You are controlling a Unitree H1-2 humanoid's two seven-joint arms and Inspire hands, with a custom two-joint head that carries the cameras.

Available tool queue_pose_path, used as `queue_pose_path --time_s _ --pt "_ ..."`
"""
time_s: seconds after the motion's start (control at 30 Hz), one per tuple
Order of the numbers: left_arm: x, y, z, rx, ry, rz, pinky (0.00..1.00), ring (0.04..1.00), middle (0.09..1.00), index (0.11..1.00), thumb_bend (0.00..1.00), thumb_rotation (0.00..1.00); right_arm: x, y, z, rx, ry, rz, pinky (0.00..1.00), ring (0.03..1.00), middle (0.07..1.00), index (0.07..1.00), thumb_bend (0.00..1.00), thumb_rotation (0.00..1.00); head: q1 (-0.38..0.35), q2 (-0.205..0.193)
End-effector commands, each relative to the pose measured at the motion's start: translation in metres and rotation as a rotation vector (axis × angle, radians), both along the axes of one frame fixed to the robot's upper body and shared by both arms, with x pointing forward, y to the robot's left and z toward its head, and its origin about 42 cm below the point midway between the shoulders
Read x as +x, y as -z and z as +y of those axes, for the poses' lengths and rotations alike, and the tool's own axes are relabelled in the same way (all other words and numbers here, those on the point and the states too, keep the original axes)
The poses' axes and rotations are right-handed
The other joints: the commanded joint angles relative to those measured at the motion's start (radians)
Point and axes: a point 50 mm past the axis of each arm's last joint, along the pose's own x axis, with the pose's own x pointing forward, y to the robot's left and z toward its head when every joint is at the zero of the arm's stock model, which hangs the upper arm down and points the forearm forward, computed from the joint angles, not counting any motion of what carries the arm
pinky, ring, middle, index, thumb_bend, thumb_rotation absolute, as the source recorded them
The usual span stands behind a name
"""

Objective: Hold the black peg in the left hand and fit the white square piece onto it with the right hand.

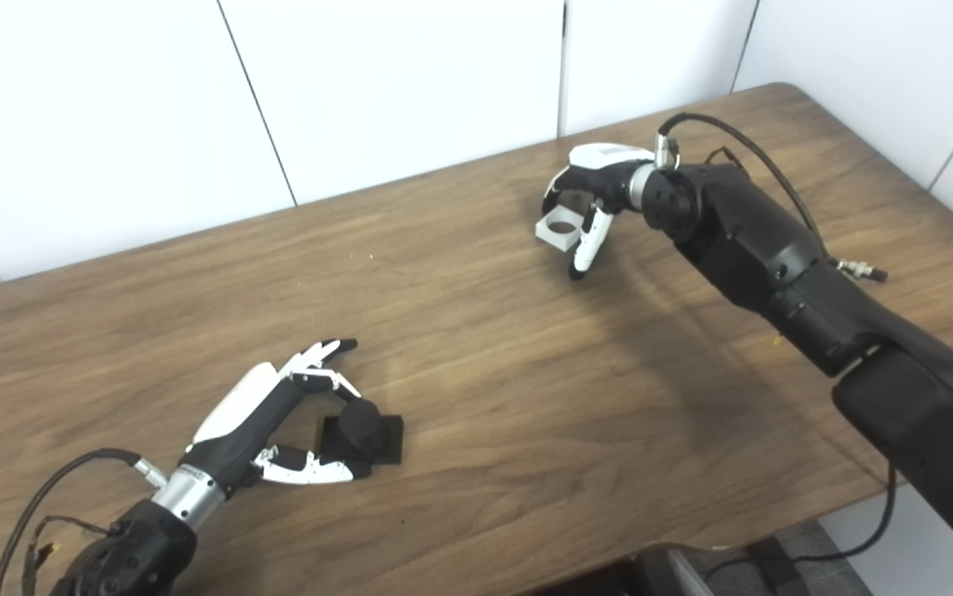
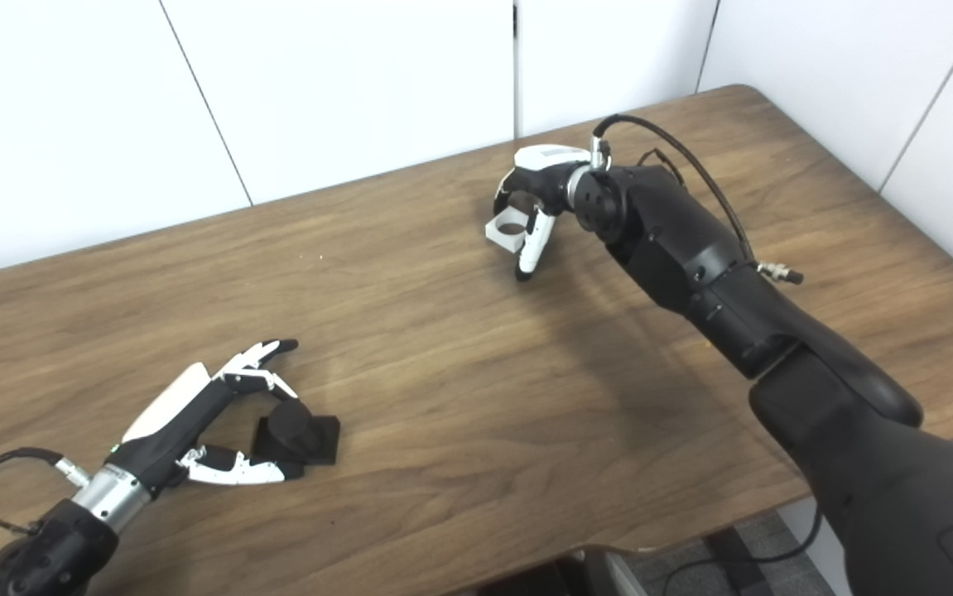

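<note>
The black peg (image 1: 360, 420), a short round post on a square black base, lies on the table at the near left. My left hand (image 1: 277, 414) reaches in from the lower left and closes on it, with curled fingers (image 1: 335, 382) touching the post and the thumb (image 1: 319, 472) against the base's near edge. At the far right, the white square piece (image 1: 557, 228) with a round hole sits within my part-open right hand (image 1: 592, 194). Its fingers curl behind the piece and its thumb (image 1: 588, 244) is beside the right side, not yet closed on it. Whether the piece rests on the table is unclear.
The wooden table (image 1: 476, 348) runs to a white panelled wall at the back. Its front edge drops off at the lower right, where cables and a dark chair part show. My right forearm (image 1: 758, 248) crosses the table's right side.
</note>
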Motion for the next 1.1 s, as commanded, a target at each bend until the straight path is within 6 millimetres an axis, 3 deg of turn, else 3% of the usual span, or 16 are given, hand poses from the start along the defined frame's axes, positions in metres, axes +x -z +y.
queue_pose_path --time_s 0.0,0.43,0.5,0.57,0.63,1.07 --pt "-0.005 0.005 0.014 0.09 -0.016 0.013 1.0 1.0 0.967 0.492 0.52 0.06 0.008 -0.025 0.001 -0.014 -0.011 -0.071 0.81 0.926 0.924 0.773 0.78 0.14 0.001 0.002" --pt "-0.007 0.005 0.013 0.093 -0.021 0.012 1.0 1.0 0.965 0.492 0.52 0.06 0.007 -0.02 -0.006 -0.021 0.005 -0.069 0.81 0.916 0.901 0.709 0.72 0.11 0.004 0.009" --pt "-0.007 0.006 0.013 0.091 -0.02 0.014 1.0 1.0 0.966 0.492 0.52 0.06 0.007 -0.019 -0.007 -0.023 0.006 -0.076 0.8 0.901 0.885 0.676 0.71 0.12 0.005 0.01" --pt "-0.007 0.006 0.014 0.088 -0.021 0.015 1.0 1.0 0.966 0.492 0.52 0.06 0.007 -0.018 -0.008 -0.022 0.008 -0.082 0.79 0.889 0.871 0.552 0.58 0.14 0.008 0.01" --pt "-0.008 0.005 0.014 0.086 -0.023 0.016 1.0 1.0 0.966 0.492 0.52 0.06 0.007 -0.016 -0.01 -0.022 0.009 -0.087 0.78 0.883 0.862 0.509 0.53 0.14 0.008 0.011" --pt "-0.009 0.004 0.016 0.09 -0.025 0.018 0.99 1.0 0.965 0.492 0.52 0.06 0.005 -0.014 -0.016 -0.029 0.024 -0.103 0.77 0.865 0.797 0.486 0.52 0.14 0.007 0.015"
